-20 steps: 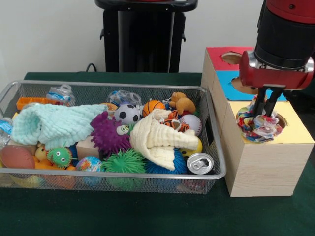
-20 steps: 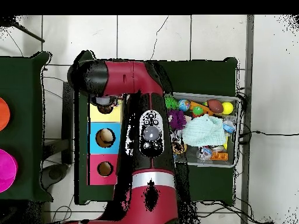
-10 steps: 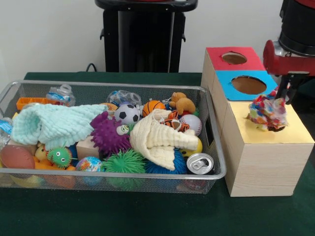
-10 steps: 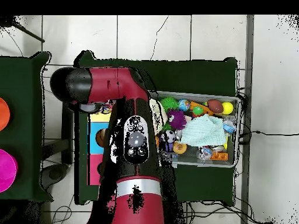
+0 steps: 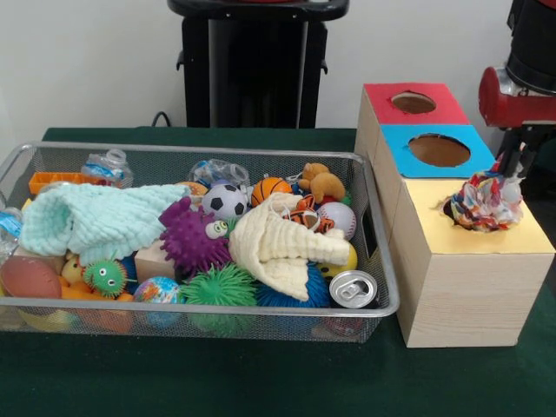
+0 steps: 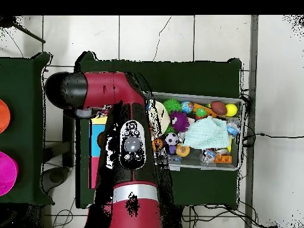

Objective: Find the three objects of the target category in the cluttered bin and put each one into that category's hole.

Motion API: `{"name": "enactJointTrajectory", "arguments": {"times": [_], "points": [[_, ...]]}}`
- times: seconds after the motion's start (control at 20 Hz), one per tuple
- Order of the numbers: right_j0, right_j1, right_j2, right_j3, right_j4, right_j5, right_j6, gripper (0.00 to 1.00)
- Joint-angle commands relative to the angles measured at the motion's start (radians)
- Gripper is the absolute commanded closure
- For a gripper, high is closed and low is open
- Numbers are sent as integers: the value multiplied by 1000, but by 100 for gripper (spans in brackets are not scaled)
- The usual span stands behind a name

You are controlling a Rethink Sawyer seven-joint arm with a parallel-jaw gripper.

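The multicoloured cloth bundle sits bunched in the hole of the yellow-topped box, only partly sunk, so this drop looks unfinished. The hand is just beside it; whether it grips the bundle I cannot tell. The wire bin holds more cloths, likely the remaining targets.

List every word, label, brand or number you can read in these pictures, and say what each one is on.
No text can be read anywhere.
Plastic bottle label: printing too blurred to read.
Can: only its plain top shows.
Wooden box with coloured tops: no lettering.
Robot arm: round markings, no legible characters.
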Motion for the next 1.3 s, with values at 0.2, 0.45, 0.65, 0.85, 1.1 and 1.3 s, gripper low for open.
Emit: {"name": "enactJointTrajectory", "arguments": {"times": [0.2,0.45,0.65,0.85,1.1,1.3], "points": [[-62,48,38,100,3,-93,103,100],[-72,60,33,72,-17,-76,77,100],[-80,61,34,74,-27,-84,61,100],[-83,63,32,76,-39,-96,57,100],[-81,79,29,60,-45,-96,66,100],[-75,95,24,50,-48,-103,78,100]]}}
